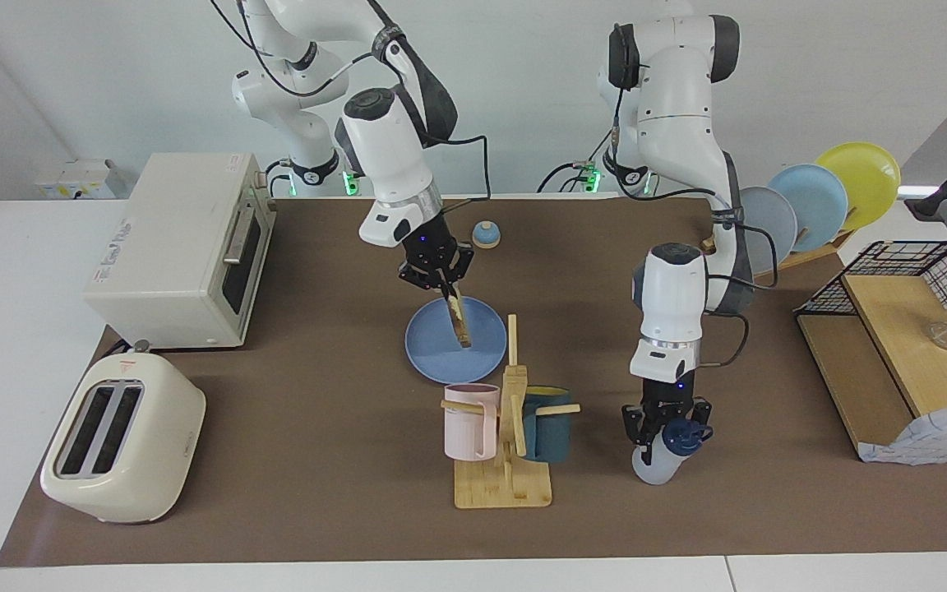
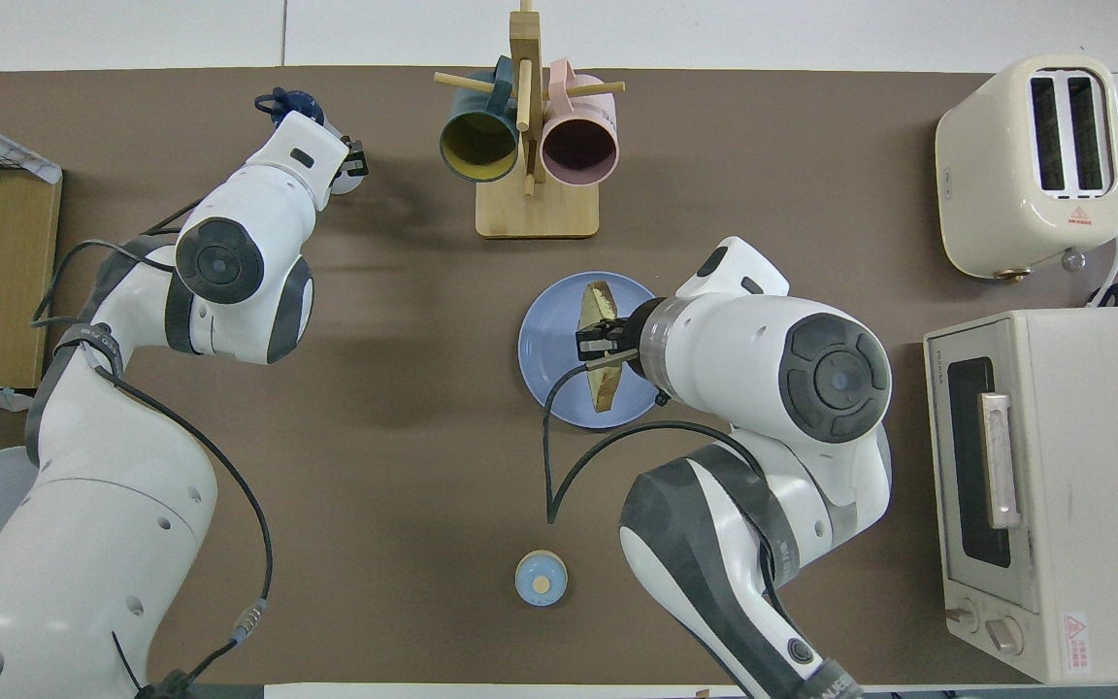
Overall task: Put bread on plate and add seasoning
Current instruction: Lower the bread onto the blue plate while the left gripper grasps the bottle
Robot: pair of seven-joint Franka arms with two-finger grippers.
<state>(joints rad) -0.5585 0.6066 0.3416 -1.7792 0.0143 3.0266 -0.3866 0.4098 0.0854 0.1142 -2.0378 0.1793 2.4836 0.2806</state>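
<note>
Largest first: one brown worktop [image 1: 317, 427], with one cream toaster oven [image 1: 182, 247] at the right arm's end by the edge nearest the robots, and one cream two-slot toaster [image 1: 122, 440] near the corner farthest from the robots at that same end. At the left arm's end stands one wire-and-wood shelf rack [image 1: 901, 353], and by the corner nearest the robots there, one dish rack holds three plates on edge: one grey-blue [image 1: 769, 218], one light blue [image 1: 810, 201], one yellow [image 1: 860, 174]. One wooden mug tree [image 1: 506, 444] sits mid-length by the edge farthest from the robots, carrying two mugs, one pink [image 1: 469, 421] and one dark teal [image 1: 547, 423].

One medium-blue plate [image 1: 432, 353], round, flat and matte, lies about mid-table, just nearer the robots than the mug tree. Over it the right gripper [image 1: 445, 288] is clamped on the top edge of the one slice of bread [image 1: 458, 321], which hangs on edge, pale tan crumb with a darker brown crust; its lower corner looks to be at the plate's surface, though contact cannot be confirmed.

The left gripper [image 1: 661, 427] is closing around the neck of the one seasoning bottle [image 1: 654, 464], a whitish translucent body under a navy cap with a loop, standing on the worktop beside the mug tree, toward the left arm's end.

One small blue-domed bell [image 1: 486, 235] sits near the edge nearest the robots.
</note>
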